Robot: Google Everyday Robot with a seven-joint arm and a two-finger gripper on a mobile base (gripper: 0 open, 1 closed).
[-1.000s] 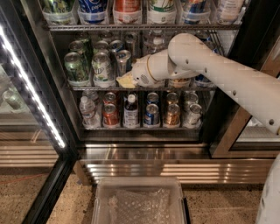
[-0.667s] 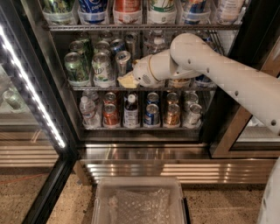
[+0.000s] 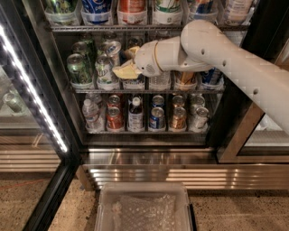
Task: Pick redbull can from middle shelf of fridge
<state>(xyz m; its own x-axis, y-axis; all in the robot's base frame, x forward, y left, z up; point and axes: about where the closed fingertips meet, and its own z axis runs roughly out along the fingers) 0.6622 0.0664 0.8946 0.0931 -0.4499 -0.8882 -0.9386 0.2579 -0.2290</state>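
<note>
The fridge (image 3: 235, 135) stands open, and my white arm reaches into it from the right. My gripper (image 3: 126, 62) is on the middle shelf (image 3: 149, 90), in its left-centre lane. A slim can with a shiny silver top and a bluish body, the redbull can (image 3: 113, 48), leans just left of and above the gripper. I cannot tell whether the gripper touches or holds it. Green cans (image 3: 76, 68) stand in the lanes further left. The arm hides the cans behind it.
The lower shelf holds a water bottle (image 3: 91, 113), red, blue and copper cans (image 3: 157, 117) and a dark bottle. The top shelf holds larger containers (image 3: 131, 9). The open door's LED strip (image 3: 34, 94) runs down the left. A clear plastic bin (image 3: 144, 207) sits on the floor.
My gripper has moved up and slightly left at the middle shelf, over the spot where a silver-and-blue can stood beside it. The rest of the fridge has not changed.
</note>
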